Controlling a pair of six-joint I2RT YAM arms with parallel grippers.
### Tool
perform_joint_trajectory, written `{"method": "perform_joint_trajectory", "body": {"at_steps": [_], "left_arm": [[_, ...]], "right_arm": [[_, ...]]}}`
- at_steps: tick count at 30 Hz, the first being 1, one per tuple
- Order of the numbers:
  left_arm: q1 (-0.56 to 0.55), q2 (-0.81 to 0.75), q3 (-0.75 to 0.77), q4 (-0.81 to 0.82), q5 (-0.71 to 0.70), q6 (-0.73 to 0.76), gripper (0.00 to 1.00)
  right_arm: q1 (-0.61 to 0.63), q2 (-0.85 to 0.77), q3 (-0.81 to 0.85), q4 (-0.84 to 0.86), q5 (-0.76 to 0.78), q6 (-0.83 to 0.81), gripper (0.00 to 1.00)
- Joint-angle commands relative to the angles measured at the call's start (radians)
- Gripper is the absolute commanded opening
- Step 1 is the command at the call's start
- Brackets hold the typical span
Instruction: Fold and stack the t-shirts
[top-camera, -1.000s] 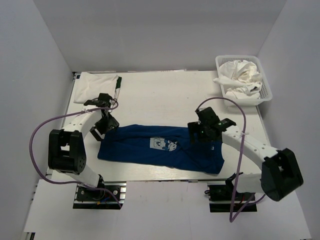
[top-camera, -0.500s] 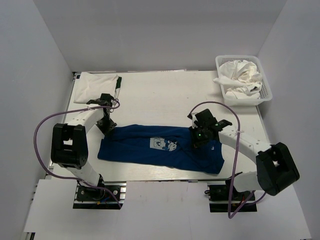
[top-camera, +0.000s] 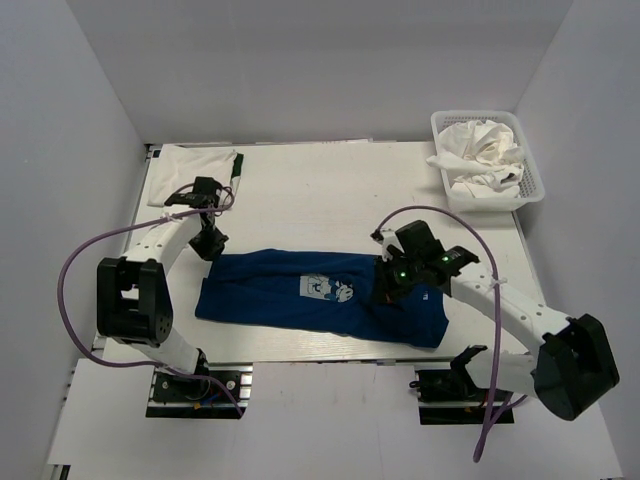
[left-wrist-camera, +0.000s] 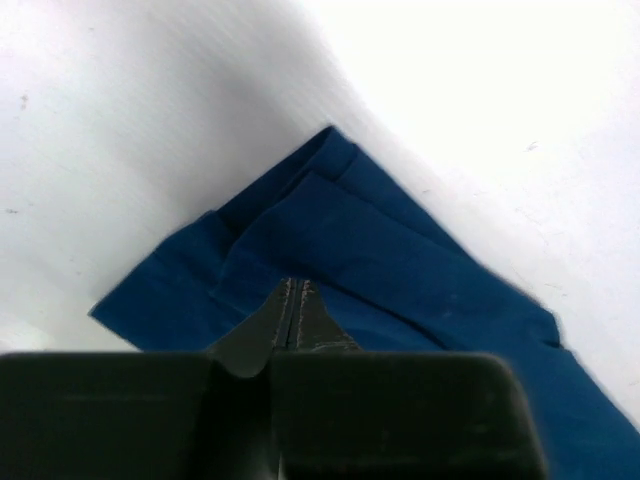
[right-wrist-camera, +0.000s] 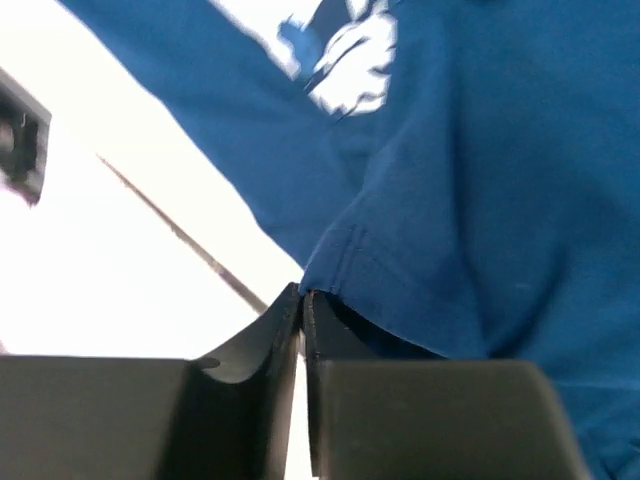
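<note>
Left pincer (left-wrist-camera: 293, 285): closed tight, no gap between the fingertips, empty above the royal-blue t-shirt (left-wrist-camera: 400, 250) just inside its corner.
Left pincer, from above (top-camera: 210, 246): above the left end of the shirt, at its far edge, arm bent in from the left side of the table (top-camera: 320, 185).
Right pincer (right-wrist-camera: 302, 292): closed as well, tips pressed together on the stitched hem where a flap of the blue cloth (right-wrist-camera: 480, 180) ends in a corner.
Right pincer, from above (top-camera: 386, 290): low over the right half of the shirt, just beside the chest print (top-camera: 326, 289).
Royal-blue t-shirt (top-camera: 260, 292): spread lengthwise across the near middle of the table, between the two arms, pale print facing up, right end wider and reaching the near edge.
Folded white t-shirt (top-camera: 190, 163): far-left corner of the table, dark edging along its right side, apart from the blue one.
White t-shirts (top-camera: 480, 150): crumpled heap inside the white lattice basket (top-camera: 532, 196) at the far right, well apart from both pincers.
In the way: nothing between either pincer and the cloth; purple cables (top-camera: 72, 262) looping off each arm, clear of the shirt.
</note>
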Motion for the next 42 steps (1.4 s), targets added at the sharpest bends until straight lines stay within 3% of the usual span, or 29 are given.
{"method": "perform_joint_trajectory", "body": {"at_steps": [1, 2, 3, 4, 5, 6, 10, 14, 23, 26, 29, 30, 42], "left_arm": [[0.006, -0.053, -0.018, -0.05, -0.025, -0.021, 0.21], [0.006, -0.053, -0.027, -0.05, -0.036, -0.021, 0.28], [0.006, -0.062, -0.042, -0.059, -0.036, -0.021, 0.33], [0.006, -0.062, -0.051, -0.059, -0.036, -0.021, 0.38], [0.006, -0.062, -0.065, -0.059, -0.036, -0.03, 0.39], [0.006, -0.073, -0.065, -0.05, -0.036, -0.03, 0.39], [0.006, -0.064, -0.088, -0.041, -0.005, -0.03, 0.42], [0.006, -0.044, -0.11, -0.041, -0.005, -0.041, 0.42], [0.006, 0.01, -0.105, -0.006, 0.004, -0.073, 0.39], [0.006, 0.019, -0.096, 0.017, 0.004, -0.082, 0.35], [0.006, 0.031, -0.087, 0.028, -0.005, -0.082, 0.21], [0.006, 0.031, -0.076, 0.028, -0.005, -0.091, 0.0], [-0.014, -0.032, 0.146, 0.06, -0.062, -0.018, 0.0]], "right_arm": [[0.038, 0.045, -0.018, -0.013, -0.157, -0.023, 0.13], [0.046, 0.087, -0.02, -0.013, -0.181, -0.052, 0.3], [0.052, 0.103, -0.02, -0.014, -0.216, -0.064, 0.41], [0.074, 0.124, -0.018, -0.014, -0.245, -0.083, 0.6], [0.081, 0.138, -0.012, -0.014, -0.298, -0.115, 0.88], [0.083, 0.141, -0.008, -0.014, -0.311, -0.13, 0.9], [0.088, 0.085, 0.021, 0.032, -0.293, -0.112, 0.9], [0.082, 0.008, 0.055, 0.064, -0.094, -0.045, 0.9], [0.08, -0.135, 0.011, 0.135, -0.055, 0.006, 0.9], [0.085, -0.139, 0.005, 0.135, -0.075, 0.011, 0.9], [0.082, -0.142, 0.002, 0.132, -0.081, 0.009, 0.9], [0.083, -0.145, 0.0, 0.116, -0.08, 0.008, 0.9], [0.085, -0.084, -0.103, 0.107, 0.123, 0.02, 0.9]]}}
